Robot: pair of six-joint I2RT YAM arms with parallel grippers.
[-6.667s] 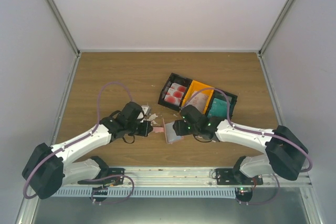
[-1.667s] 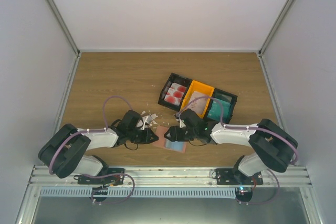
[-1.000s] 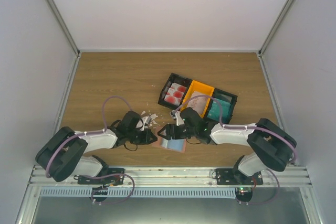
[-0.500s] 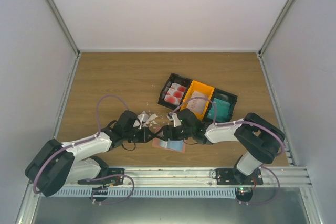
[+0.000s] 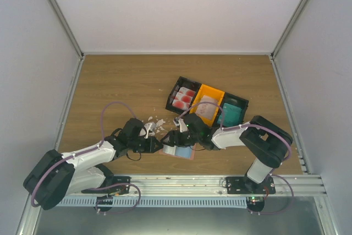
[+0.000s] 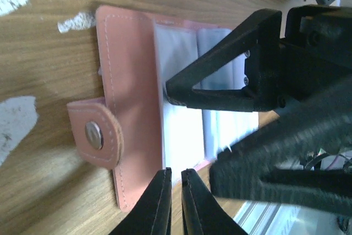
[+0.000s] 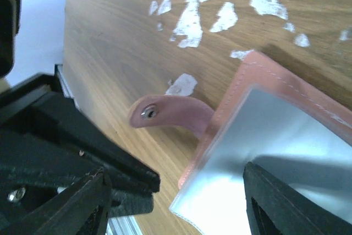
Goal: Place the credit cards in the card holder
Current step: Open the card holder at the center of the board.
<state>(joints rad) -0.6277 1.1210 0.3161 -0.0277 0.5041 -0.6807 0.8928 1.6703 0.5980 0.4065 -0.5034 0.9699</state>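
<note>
Card holder (image 6: 132, 97) open flat, left gripper (image 6: 175, 173) nearly closed at its edge, right gripper (image 7: 177, 180) wide.

White crumbs (image 5: 155, 122) lie scattered on the wooden table (image 5: 126, 81), near an orange bin (image 5: 219, 93) flanked by black bins (image 5: 175, 88)

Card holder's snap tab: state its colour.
Salmon pink tab with a silver stud; left wrist view shows it best.

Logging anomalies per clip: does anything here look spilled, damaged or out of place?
Yes: white flecks lie scattered on the table beside the open card holder. They look like crumbs or chipped surface; I cannot tell which. Nothing else stands out.
</note>
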